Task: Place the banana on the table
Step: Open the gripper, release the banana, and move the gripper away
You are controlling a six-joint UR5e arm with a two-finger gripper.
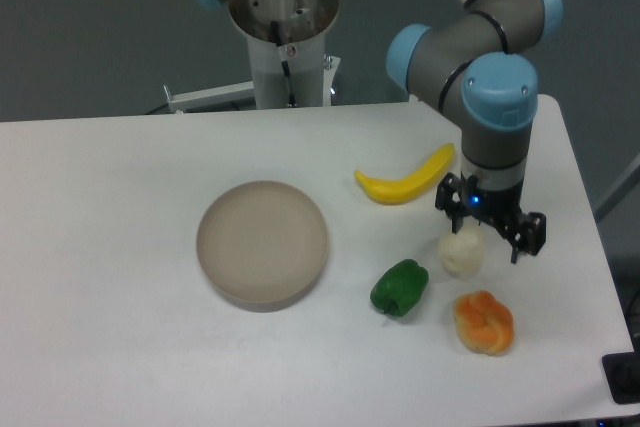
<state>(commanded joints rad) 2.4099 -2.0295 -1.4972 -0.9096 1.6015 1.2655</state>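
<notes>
From the fixed camera, the banana (404, 178) lies flat on the white table (110, 247), right of centre and toward the far edge, its thick end pointing left and its thin tip rising to the upper right. Nothing grips it; it lies free on the bare tabletop. The gripper (490, 229) hangs below the arm's grey wrist and blue-capped joint, in front of and to the right of the banana and apart from it. Its two dark fingers (446, 201) are spread, with a clear gap between them and nothing pinched there; a small blue light glows on its body. Just under the gripper sits a pale, cream-coloured fruit (461, 251), and from this angle the gripper overlaps its top right edge; whether they touch cannot be told. A green pepper (399, 287) rests near the front, to the left of the pale fruit, and a lumpy orange fruit (484, 321) lies right of the pepper, nearest the front edge. A round beige plate (262, 243) sits left of the banana, well apart from it, with nothing on it. Behind the table stands the arm's base column (283, 42), white and grey, against a dark floor.
</notes>
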